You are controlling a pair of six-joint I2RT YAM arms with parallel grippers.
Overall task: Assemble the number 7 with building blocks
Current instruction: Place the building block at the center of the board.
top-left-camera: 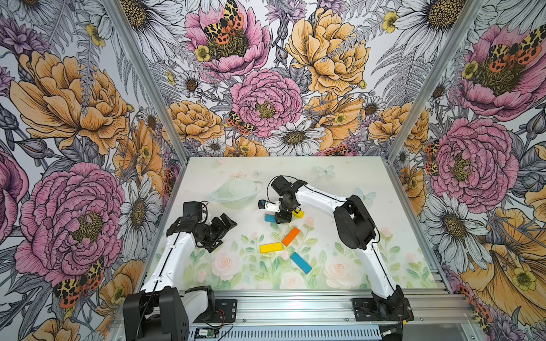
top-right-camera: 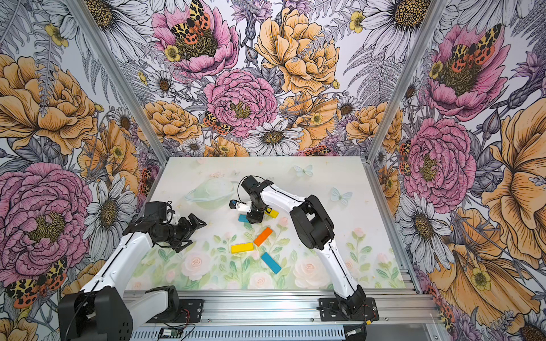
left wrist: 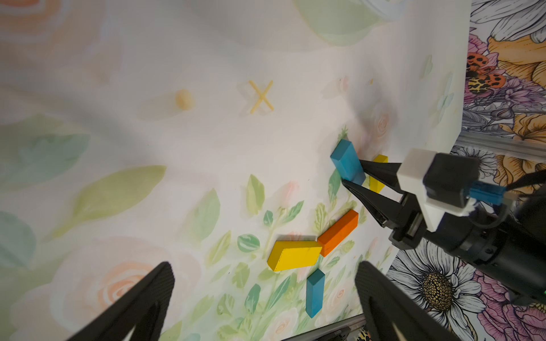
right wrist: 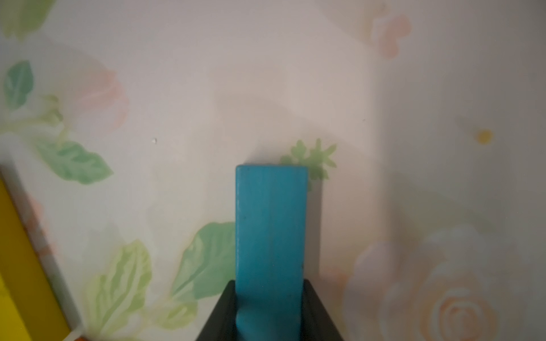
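Gripping one blue block [right wrist: 270, 221] by its end, my right gripper [left wrist: 351, 171] has its jaws clamped tight on it, low over the mat [top-left-camera: 206, 177] and just beside the short yellow block [top-left-camera: 298, 213]. My left gripper [top-left-camera: 222, 234] hangs spread wide with nothing in it, well left of the pieces. Nearer me, the orange block [top-left-camera: 291, 236] and long yellow block [top-left-camera: 271, 247] lie corner to corner, with the second blue block [top-left-camera: 300, 262] close by but apart.
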